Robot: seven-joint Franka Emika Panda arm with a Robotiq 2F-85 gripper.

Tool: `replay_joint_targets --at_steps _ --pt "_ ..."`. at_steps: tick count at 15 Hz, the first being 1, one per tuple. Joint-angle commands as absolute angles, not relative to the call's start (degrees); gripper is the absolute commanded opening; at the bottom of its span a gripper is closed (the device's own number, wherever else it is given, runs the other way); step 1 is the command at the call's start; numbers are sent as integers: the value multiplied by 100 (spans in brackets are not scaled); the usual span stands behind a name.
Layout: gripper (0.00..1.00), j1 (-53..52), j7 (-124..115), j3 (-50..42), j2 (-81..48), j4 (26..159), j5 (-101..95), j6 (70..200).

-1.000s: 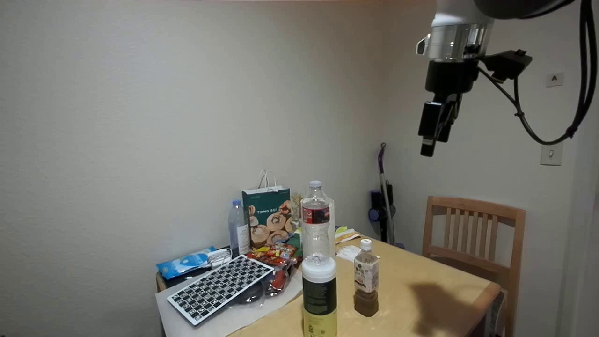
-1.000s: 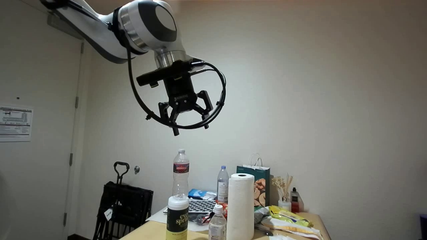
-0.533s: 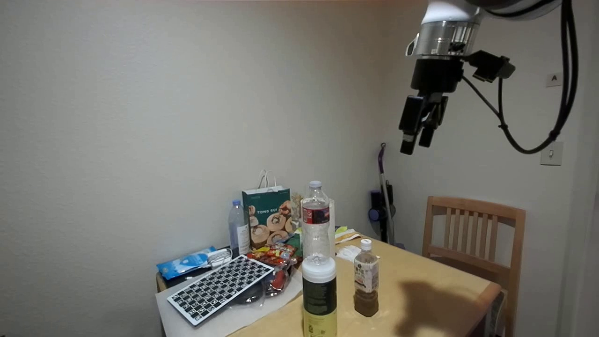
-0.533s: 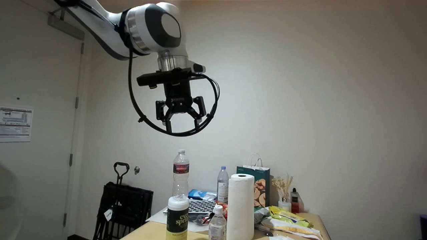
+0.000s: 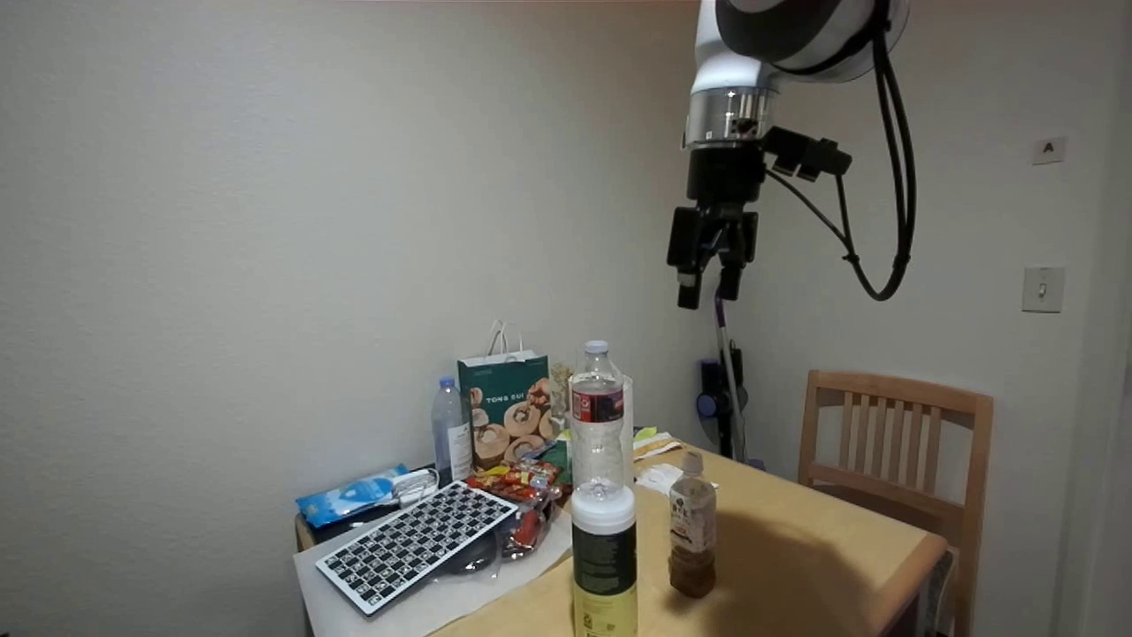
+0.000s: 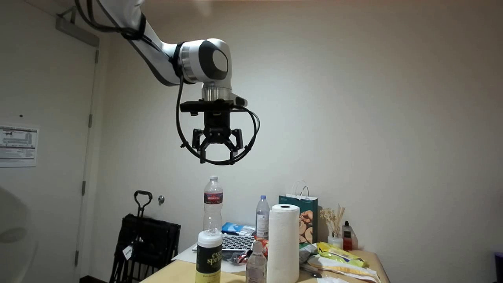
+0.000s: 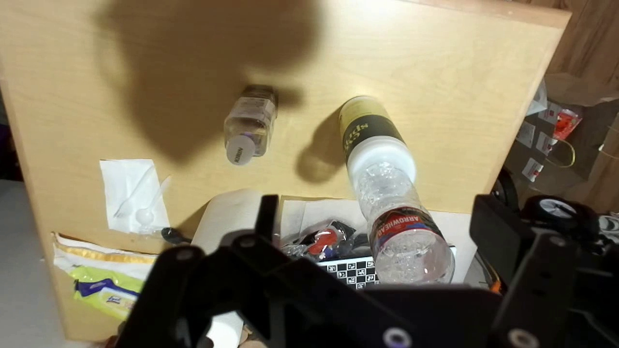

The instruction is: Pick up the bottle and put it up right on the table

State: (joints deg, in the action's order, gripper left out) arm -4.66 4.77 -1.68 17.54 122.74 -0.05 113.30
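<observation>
A clear plastic bottle with a red label (image 5: 598, 411) stands upright at the centre of the frame in an exterior view, on the white lid (image 5: 603, 513) of a black-and-yellow cylindrical canister (image 5: 605, 575), and the canister rests on the light tan wooden table (image 5: 778, 491). Higher up and to the right there hangs the black two-fingered gripper (image 5: 708, 292), its fingers spread well apart. From where I stand, a broad shadow (image 5: 787, 566) darkens the table at lower right, falling across a small plastic bottle of brown liquid (image 5: 692, 535). In the wrist view, white plastic utensils (image 7: 143, 216) lie on a white napkin (image 7: 113, 176) at left. In an exterior view a black-and-white checkered board (image 5: 416, 544) slants at lower left, near a green paper shopping bag (image 5: 504, 398) before the pale wall (image 5: 221, 221). At right stands a wooden slat-back chair (image 5: 898, 389), with a purple-and-black stick vacuum (image 5: 711, 389) past the table's far edge. In an exterior view, a folded black object with a loop handle (image 6: 147, 239) stands at lower left beside a pale door (image 6: 59, 204).
</observation>
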Motion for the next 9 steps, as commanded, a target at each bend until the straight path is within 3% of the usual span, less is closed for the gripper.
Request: replay_joint_targets --at_steps 1,9 --pt "100 -364 499 -79 1756 12268 25 11318" --pt "100 -482 602 4 1241 11701 168 11220"
